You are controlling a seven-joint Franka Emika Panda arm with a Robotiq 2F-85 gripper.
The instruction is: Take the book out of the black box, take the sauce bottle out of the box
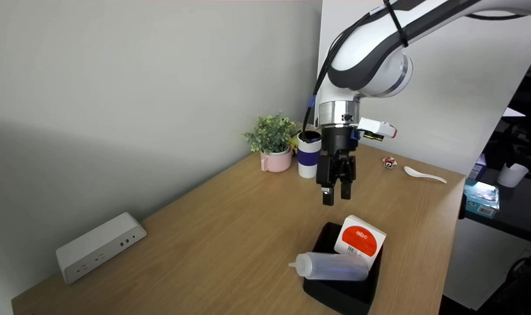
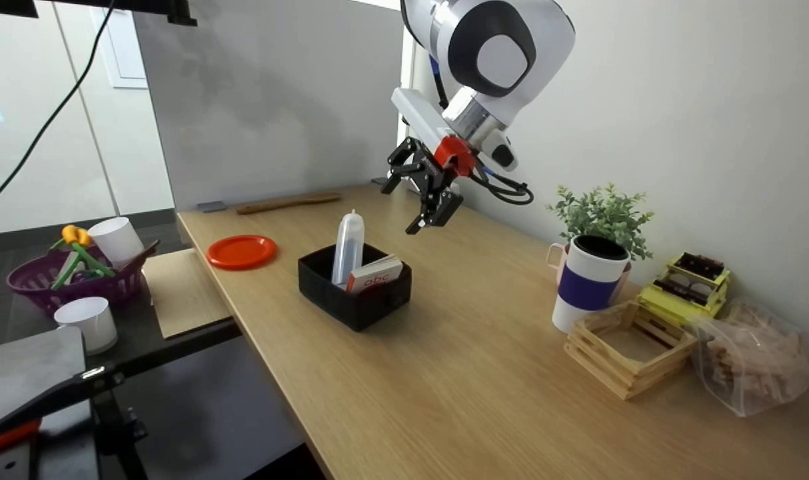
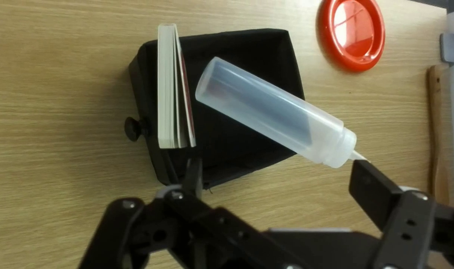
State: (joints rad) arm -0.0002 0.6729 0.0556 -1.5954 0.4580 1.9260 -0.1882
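The black box (image 1: 342,299) stands on the table; it also shows in an exterior view (image 2: 334,300) and the wrist view (image 3: 230,164). The white book (image 1: 359,240) with the red-orange circle leans against one box wall, its page edges facing up in the wrist view (image 3: 167,89). The translucent sauce bottle (image 1: 333,267) leans in the box, its capped end sticking out over the rim; it shows in an exterior view (image 2: 348,247) and the wrist view (image 3: 268,108). My gripper (image 1: 337,199) is open and empty, above the table and apart from the box; it also shows in an exterior view (image 2: 400,208).
A red plate (image 2: 241,252) and a wooden stick (image 2: 290,203) lie beyond the box. A white cup with a blue band (image 2: 586,287), a potted plant (image 1: 272,135), a wooden crate (image 2: 628,350) and a plastic bag (image 2: 754,357) stand near the wall. A white device (image 1: 101,245) sits at the wall.
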